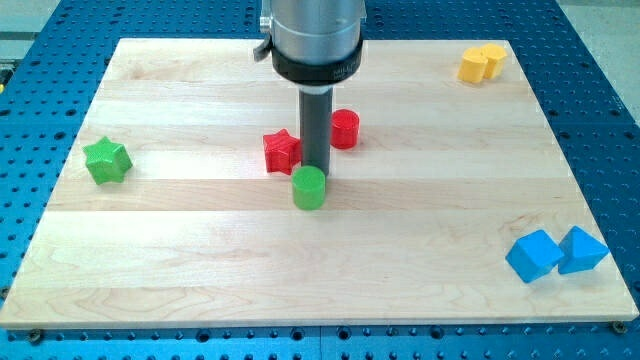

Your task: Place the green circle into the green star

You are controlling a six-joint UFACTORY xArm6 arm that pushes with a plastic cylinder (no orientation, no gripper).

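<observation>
The green circle (309,187) is a short green cylinder near the middle of the wooden board (200,260). The green star (107,160) lies far off at the view's left, near the board's left edge. My tip (316,167) is the lower end of the dark rod and stands just behind the green circle, at its top-right edge, touching or nearly touching it. The rod hangs from a grey cylinder at the view's top.
A red star (281,151) sits just left of the rod and a red cylinder (345,129) just right of it. A yellow block (482,62) lies at the top right. Two blue blocks (533,255) (582,249) lie at the bottom right.
</observation>
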